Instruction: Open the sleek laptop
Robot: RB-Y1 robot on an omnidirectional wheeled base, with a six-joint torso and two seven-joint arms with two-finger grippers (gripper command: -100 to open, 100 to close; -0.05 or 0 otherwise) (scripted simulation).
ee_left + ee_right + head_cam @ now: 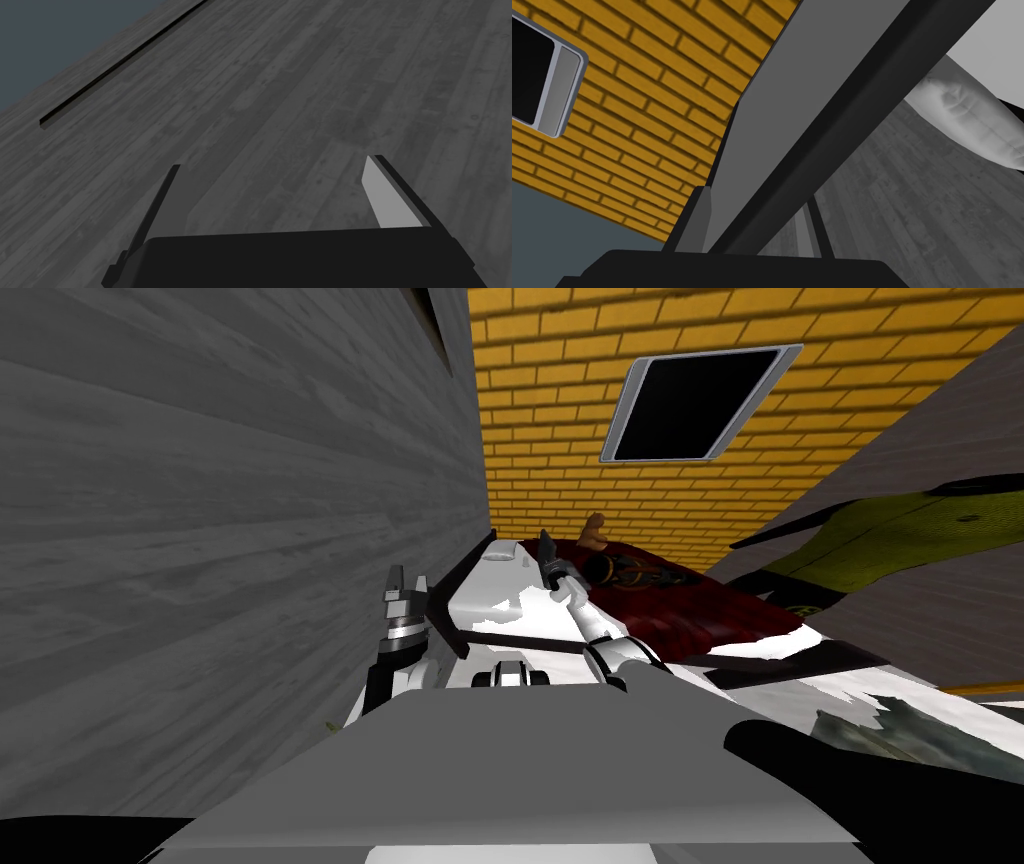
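A grey plank wall (200,538) fills the robot's nine-to-eleven o'clock side. A yellow brick wall (560,418) closes the room at twelve, and its grey-framed window (700,403) at one o'clock shows a black area. A bed (500,588) with a white sheet runs from twelve toward two o'clock, with a dark red blanket (700,613) across it and a white pillow (505,553) at its far end. The laptop (792,100), a flat grey panel with a dark edge, rises near that pillow, pinched narrowly in the right gripper (546,544) at twelve o'clock. The left gripper (272,161), at eleven o'clock, faces the plank wall with its fingers spread wide, holding nothing. A small brown toy (595,528) sits on the blanket.
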